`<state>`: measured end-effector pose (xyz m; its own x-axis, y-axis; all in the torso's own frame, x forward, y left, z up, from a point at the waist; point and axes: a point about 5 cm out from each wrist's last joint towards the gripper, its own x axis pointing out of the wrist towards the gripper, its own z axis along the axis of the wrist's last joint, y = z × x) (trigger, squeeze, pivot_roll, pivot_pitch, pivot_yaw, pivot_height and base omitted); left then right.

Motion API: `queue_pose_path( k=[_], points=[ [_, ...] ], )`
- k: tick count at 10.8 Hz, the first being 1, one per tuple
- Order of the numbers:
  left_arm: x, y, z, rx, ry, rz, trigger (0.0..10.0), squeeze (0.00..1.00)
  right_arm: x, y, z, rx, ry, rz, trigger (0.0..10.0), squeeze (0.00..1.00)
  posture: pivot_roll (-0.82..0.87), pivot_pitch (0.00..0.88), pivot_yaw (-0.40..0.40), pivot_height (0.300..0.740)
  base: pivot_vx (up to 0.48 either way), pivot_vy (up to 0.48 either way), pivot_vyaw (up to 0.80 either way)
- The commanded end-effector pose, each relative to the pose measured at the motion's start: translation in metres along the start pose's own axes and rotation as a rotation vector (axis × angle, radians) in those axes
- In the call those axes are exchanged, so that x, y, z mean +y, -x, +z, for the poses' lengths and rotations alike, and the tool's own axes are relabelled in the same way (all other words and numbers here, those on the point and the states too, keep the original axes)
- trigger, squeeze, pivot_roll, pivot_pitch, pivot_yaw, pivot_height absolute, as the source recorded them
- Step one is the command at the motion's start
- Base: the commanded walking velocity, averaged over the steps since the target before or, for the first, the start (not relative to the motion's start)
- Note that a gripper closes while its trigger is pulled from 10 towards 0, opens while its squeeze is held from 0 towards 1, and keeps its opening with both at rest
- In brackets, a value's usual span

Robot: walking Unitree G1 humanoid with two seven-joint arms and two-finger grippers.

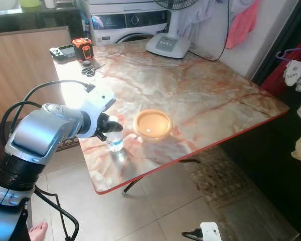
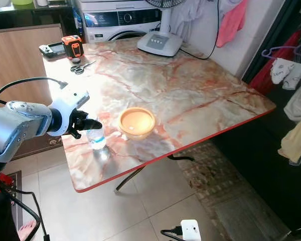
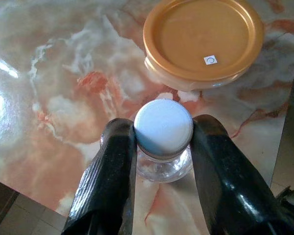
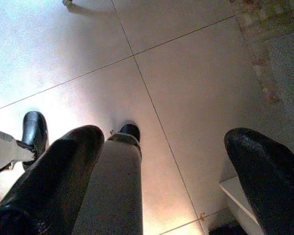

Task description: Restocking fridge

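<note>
A small clear bottle (image 1: pixel 115 141) with a white cap (image 3: pixel 163 128) stands upright near the front left corner of the marble table (image 1: pixel 205 90). My left gripper (image 1: pixel 109 129) is shut on the bottle, one black finger (image 3: pixel 112 166) on each side just below the cap. Just to the right of the bottle sits a round orange container with a lid (image 1: pixel 152 124), apart from it. My right gripper (image 4: pixel 164 137) hangs idle above the tiled floor, its fingers spread open and holding nothing.
At the table's far left lie scissors (image 1: pixel 93 70), an orange tape measure (image 1: pixel 83 48) and a black device (image 1: pixel 62 51). A fan base (image 1: pixel 168 45) stands at the back. A washing machine (image 1: pixel 128 22) is behind. Clothes hang at right. A bare foot (image 1: pixel 37 231) shows at lower left.
</note>
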<state>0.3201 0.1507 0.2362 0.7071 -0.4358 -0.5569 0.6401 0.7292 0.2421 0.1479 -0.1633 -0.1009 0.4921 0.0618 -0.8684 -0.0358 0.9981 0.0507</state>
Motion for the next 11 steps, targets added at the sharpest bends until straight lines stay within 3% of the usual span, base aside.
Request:
queue_pose_path(
  k=[1,4,8,9,10,11],
  points=[
    [-0.0025,0.0017,-0.0007,-0.005,0.026,0.011,10.0,0.0,-0.0035,0.0008,-0.0037,0.019,-0.003,-0.005,10.0,0.0,0.02,0.033,-0.101,0.74,0.0,0.0,0.0],
    [0.0001,0.0015,-0.008,0.007,0.104,0.009,10.0,0.0,-0.0038,0.0008,-0.0034,0.022,0.0,-0.004,10.0,0.0,0.02,0.037,-0.103,0.74,0.0,0.0,0.0],
    [0.0033,0.0044,-0.0064,0.009,0.076,0.029,10.0,0.0,-0.0038,0.0007,-0.0033,0.025,0.0,0.0,10.0,0.0,0.03,0.038,-0.103,0.74,0.0,0.0,0.0],
    [0.0036,0.0045,-0.0053,0.004,0.074,0.031,10.0,0.95,-0.0037,0.0007,-0.0033,0.026,0.001,0.001,10.0,0.0,0.03,0.036,-0.103,0.74,0.0,0.0,0.0],
    [0.0038,0.0044,-0.0053,0.005,0.075,0.032,10.0,0.92,-0.0035,0.0007,-0.0034,0.027,0.002,0.001,10.0,0.0,0.03,0.035,-0.103,0.74,0.0,0.0,0.0],
    [0.0051,0.0046,-0.0048,0.006,0.078,0.039,10.0,0.0,-0.0034,0.0007,-0.0033,0.027,0.003,0.002,10.0,0.0,0.03,0.034,-0.102,0.74,0.0,0.0,0.0]
  ],
)
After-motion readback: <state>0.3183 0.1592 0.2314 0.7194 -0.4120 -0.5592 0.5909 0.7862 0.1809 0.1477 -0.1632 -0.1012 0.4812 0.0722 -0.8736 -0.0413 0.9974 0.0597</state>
